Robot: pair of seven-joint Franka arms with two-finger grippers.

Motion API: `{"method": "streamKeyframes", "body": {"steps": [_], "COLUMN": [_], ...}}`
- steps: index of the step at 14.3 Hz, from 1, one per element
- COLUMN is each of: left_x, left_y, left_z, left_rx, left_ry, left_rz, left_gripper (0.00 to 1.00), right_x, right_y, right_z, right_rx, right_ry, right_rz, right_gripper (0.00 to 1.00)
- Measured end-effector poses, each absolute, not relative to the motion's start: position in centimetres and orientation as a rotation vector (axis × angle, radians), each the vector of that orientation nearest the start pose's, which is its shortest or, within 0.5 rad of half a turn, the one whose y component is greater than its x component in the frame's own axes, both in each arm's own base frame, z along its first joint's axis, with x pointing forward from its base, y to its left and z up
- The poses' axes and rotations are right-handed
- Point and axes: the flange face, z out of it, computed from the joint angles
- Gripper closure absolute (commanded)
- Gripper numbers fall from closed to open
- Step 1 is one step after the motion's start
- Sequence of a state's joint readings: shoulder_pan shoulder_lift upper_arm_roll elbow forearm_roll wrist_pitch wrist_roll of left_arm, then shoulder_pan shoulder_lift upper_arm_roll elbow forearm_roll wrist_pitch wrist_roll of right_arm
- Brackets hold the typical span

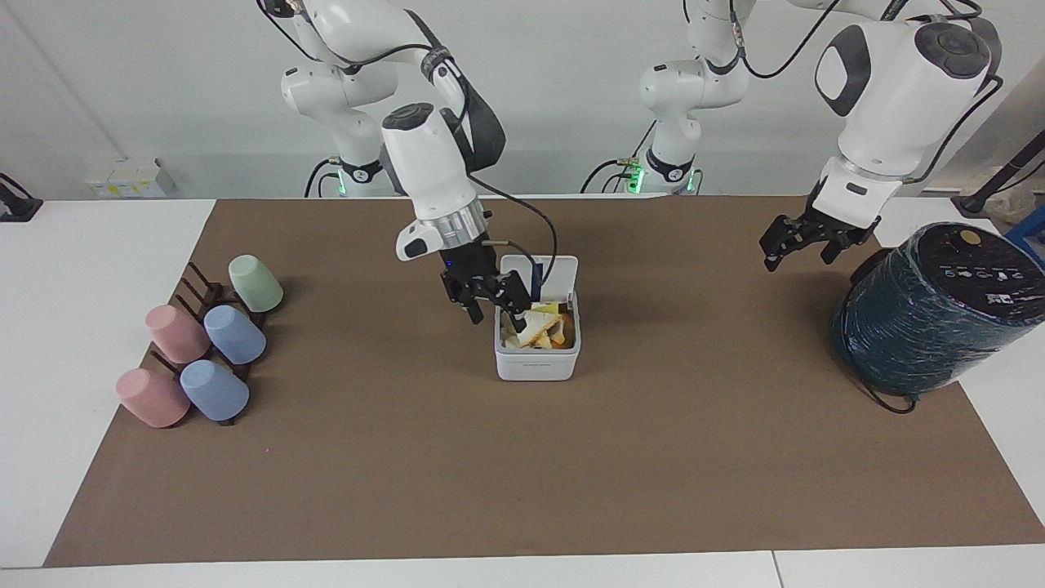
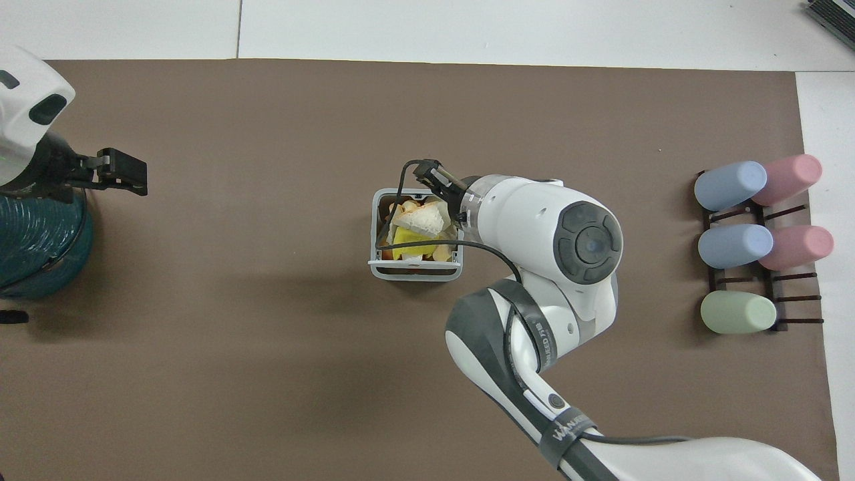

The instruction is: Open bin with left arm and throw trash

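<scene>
Lying in the open bin [image 1: 537,359], the trash [image 1: 539,328] sits just below the right end effector's [image 1: 492,309] spread, empty fingers.

A plain pale wall [image 1: 163,98] closed the scene toward twelve o'clock in the facing view, evenly lit and without any window showing. The white table [image 1: 82,261] ran the full width, with a seam in its top visible near the six o'clock edge. A large brown mat [image 1: 522,474] covered most of it, leaving white margins at three, six and nine o'clock. At about ten o'clock, against the wall, sat a small white box [image 1: 122,178] with yellow marks, and at the nine o'clock border a dark bracket [image 1: 16,204] rested on the tabletop. The light was soft, and shadows on the mat were faint and blurred.
</scene>
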State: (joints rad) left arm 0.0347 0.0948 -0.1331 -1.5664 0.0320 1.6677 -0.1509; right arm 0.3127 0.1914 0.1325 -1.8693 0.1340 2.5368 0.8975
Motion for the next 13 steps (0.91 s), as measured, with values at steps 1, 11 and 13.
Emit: {"method": "streamKeyframes", "body": {"steps": [1, 11, 13], "left_x": [58.8, 58.8, 58.8], "left_y": [-5.1, -5.3, -5.4], "left_z": [58.1, 58.2, 58.2], "left_rx": [-3.122, -3.123, -3.123], "left_ry": [-0.078, -0.074, -0.055], "left_rz": [-0.015, -0.017, -0.019], "left_gripper": [0.0, 0.0, 0.0], "right_x": [58.9, 56.9, 55.5], "right_y": [25.4, 10.0, 9.4], "right_z": [47.1, 53.8, 55.1], "right_rx": [-2.661, -3.104, -3.142], "right_ry": [0.682, 0.182, 0.189], "right_rz": [-0.415, -0.258, -0.164], "right_gripper": [0.0, 0.0, 0.0]}}
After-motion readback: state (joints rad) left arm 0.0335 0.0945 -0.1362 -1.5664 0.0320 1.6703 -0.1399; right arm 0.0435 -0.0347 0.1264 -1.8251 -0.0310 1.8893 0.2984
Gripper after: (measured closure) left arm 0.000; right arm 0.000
